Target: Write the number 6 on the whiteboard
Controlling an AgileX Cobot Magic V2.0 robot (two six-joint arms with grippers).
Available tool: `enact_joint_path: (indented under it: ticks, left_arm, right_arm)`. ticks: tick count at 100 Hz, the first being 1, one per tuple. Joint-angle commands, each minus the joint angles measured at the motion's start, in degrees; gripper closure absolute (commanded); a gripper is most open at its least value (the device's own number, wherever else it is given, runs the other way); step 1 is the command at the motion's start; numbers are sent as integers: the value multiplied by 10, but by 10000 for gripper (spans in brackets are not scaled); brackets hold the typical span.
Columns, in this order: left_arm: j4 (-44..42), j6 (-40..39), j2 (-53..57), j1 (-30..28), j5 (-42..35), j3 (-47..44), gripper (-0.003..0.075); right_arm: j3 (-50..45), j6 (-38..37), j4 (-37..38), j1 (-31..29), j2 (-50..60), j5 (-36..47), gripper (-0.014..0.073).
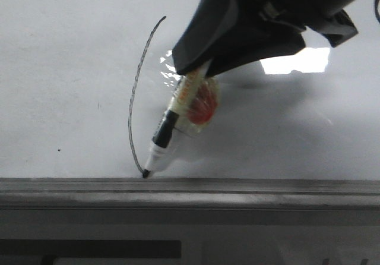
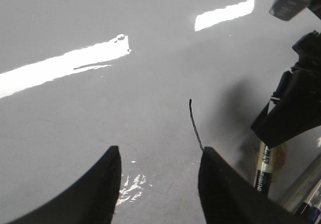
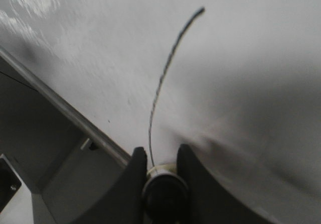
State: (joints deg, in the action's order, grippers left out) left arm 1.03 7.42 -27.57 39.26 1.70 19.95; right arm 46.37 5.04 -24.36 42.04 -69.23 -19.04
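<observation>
The whiteboard [image 1: 71, 69] lies flat and glossy with a grey metal rail [image 1: 190, 188] along its near edge. A long curved black stem of the number 6 [image 1: 133, 98] runs from upper right down to the rail; no loop shows. It also shows in the left wrist view [image 2: 194, 123] and the right wrist view [image 3: 163, 78]. My right gripper [image 3: 161, 156] is shut on a marker [image 1: 163, 137], tilted, with its tip touching the board at the foot of the line. My left gripper [image 2: 159, 156] is open and empty above the board, left of the line.
Bright light glare [image 1: 297, 60] lies on the board behind the right arm. A red and clear wad [image 1: 202, 104] sits round the marker body. The right arm [image 2: 293, 108] stands at the edge of the left wrist view. A small dark speck [image 1: 59, 150] marks the board.
</observation>
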Motion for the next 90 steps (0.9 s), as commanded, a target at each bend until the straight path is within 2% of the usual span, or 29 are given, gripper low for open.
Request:
enact_joint_path:
  ticks: [1, 17, 36, 65, 79, 90]
  left_arm:
    - [5, -4, -1, -2, -42, 19, 393]
    - [5, -4, -1, -2, -42, 19, 393]
    - [5, -4, -1, -2, -42, 19, 393]
    - [4, -4, -3, -1, -42, 19, 393]
    - [4, -4, -27, 33, -42, 19, 393]
    - [1, -3, -70, 95, -48, 19, 393]
  right_arm:
    - [10, 14, 36, -22, 36, 49, 655]
    - [41, 14, 54, -26, 37, 83, 655]
    - [62, 14, 54, -19, -15, 57, 655]
    - [64, 14, 54, 48, 39, 69, 655]
    - [64, 14, 54, 87, 57, 69, 655]
    - [64, 14, 54, 101, 57, 69, 655]
